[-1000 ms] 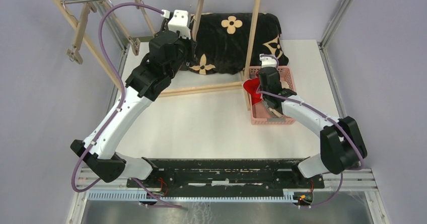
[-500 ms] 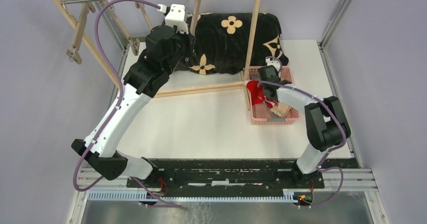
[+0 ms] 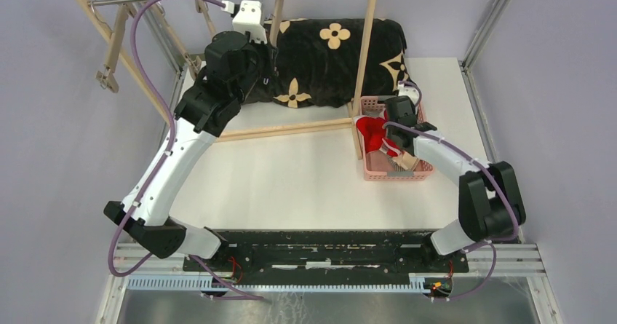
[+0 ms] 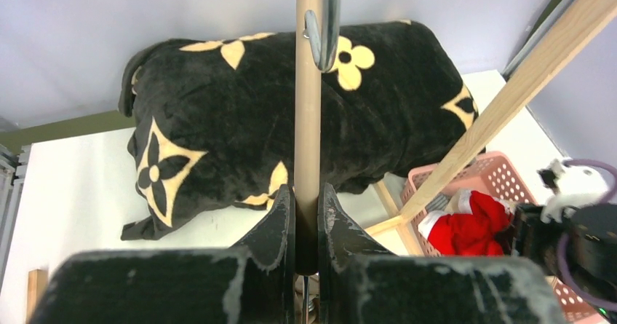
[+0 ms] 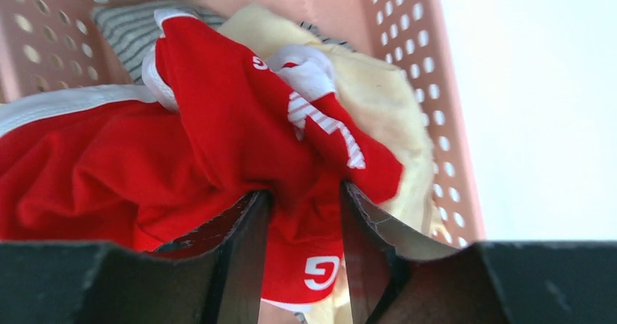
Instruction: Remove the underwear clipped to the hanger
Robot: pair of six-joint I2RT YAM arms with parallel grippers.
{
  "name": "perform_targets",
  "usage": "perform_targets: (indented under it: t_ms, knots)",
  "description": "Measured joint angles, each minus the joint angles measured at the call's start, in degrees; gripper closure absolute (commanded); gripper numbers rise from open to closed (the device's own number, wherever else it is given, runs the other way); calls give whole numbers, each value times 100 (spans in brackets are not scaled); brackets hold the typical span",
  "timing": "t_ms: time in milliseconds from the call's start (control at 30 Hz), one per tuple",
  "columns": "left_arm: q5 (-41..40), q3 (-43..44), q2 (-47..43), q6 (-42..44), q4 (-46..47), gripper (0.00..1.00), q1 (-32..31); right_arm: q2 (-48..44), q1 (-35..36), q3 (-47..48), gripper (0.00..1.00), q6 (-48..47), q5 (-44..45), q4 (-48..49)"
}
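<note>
Table (image 3: 305, 186): white, flat top, bounded by metal rails at the sides.

Items recorded directly on it:
- Black cushion (image 3: 327, 62) with tan flower marks, laid along the far edge, covering much of the far middle.
- Wooden base bar (image 3: 291, 129) of a rack, laid across the top just in front of the cushion.
- Pink perforated basket (image 3: 393, 175), set at the right, just beside the bar's right end and near the cushion's right corner.

3 underwear (image 3: 375, 131) at right pincer (image 5: 302, 236) (1 red piece (image 5: 218, 142), 1 beige piece (image 5: 385, 113), 1 striped piece (image 5: 131, 29)), 1 pink basket (image 5: 429, 84) under it, 1 black cushion (image 4: 218, 120) beyond left pincer (image 4: 305, 215).
</note>
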Motion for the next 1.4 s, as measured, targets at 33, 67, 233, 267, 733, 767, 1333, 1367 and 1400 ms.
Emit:
perform_targets:
  t_ms: [33,67,233,267,733,767,1333,1367,1400]
  knots:
    - [2,44,7,0,-2,97,33,-190,-2,-63,52,-4,9,2]
    - [0,101,15,0,0,97,74,-400,-4,-120,52,-11,20,9]
    - [0,367,103,0,13,97,330,-1263,-11,-284,50,-22,125,42]
    - [0,400,118,0,20,97,396,-1403,-11,-299,50,-24,153,44]
    - [199,739,675,-4,48,97,824,-2111,-11,-566,50,-63,262,15]
    - [236,778,719,-4,50,96,837,-2138,-11,-579,50,-66,260,17]
    - [890,-339,151,-74,442,1,896,-2962,-11,-1086,25,-186,271,363]
    - [903,-391,42,-72,468,1,896,-2968,-11,-1099,22,-201,275,391]
    - [905,-420,-63,-72,498,1,896,-2970,-11,-1108,20,-219,289,415]
